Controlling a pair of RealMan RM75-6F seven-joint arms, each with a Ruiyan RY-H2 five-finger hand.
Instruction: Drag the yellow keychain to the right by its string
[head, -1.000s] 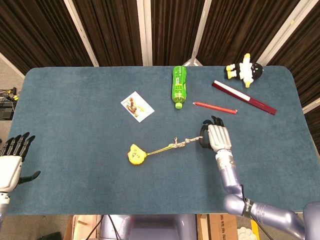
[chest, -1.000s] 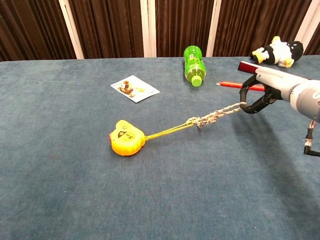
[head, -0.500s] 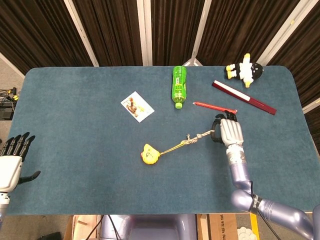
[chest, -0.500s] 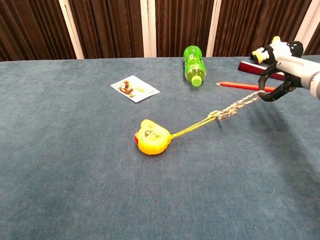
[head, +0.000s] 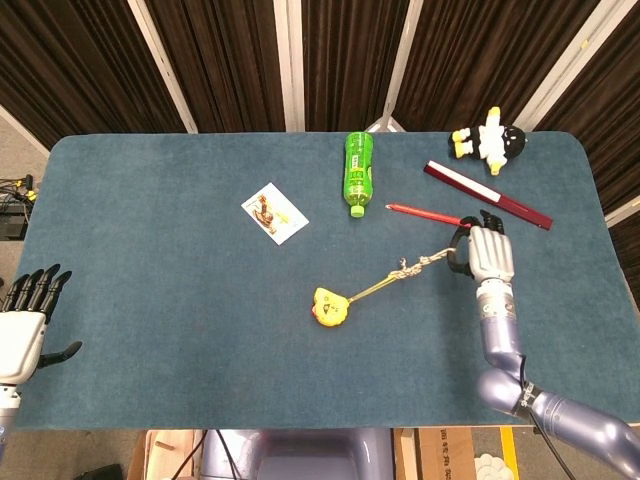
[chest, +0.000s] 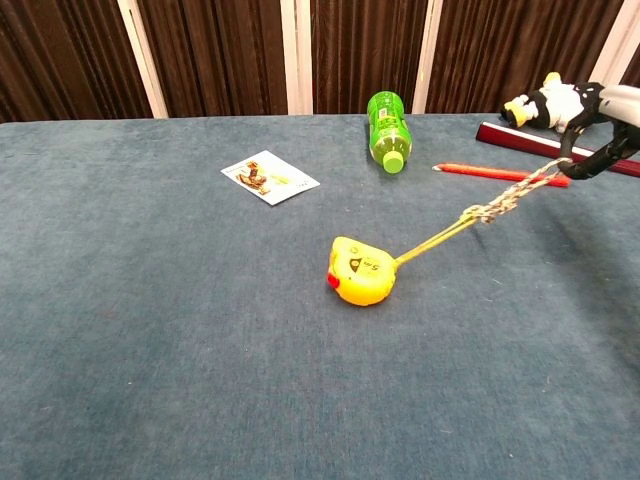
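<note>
The right hand (head: 488, 255) is curled around the far end of the string (head: 405, 272), which runs taut down and left to the yellow keychain (head: 329, 307). The keychain sits on the table (head: 150, 250) a little right of centre, nearer the front edge than the bottle (head: 358, 172). The left hand (head: 25, 320) hangs off the near left corner, fingers spread, holding nothing.

The main risk, as I judge it, is clutter on the right. The hand is just beside the red pencil (head: 430, 214) and close to the dark red ruler (head: 487, 194); a pull further right or farther back could knock either one, or sweep the string over the pencil and roll it. In the chest view the string (chest: 500, 205) rises off the cloth toward the hand (chest: 610, 135), so a pull that climbs too high could lift or flip the keychain (chest: 361, 270) rather than slide it. The grip looks to be on the very end of the string; a jerk might slip it loose. The knot midway could also snag on the carpet-like cloth.

Count: one keychain with one string, one bottle, one pencil, one ruler, one card (head: 274, 214) at left centre, one penguin toy (head: 490, 139) at the far right, two hands.
</note>
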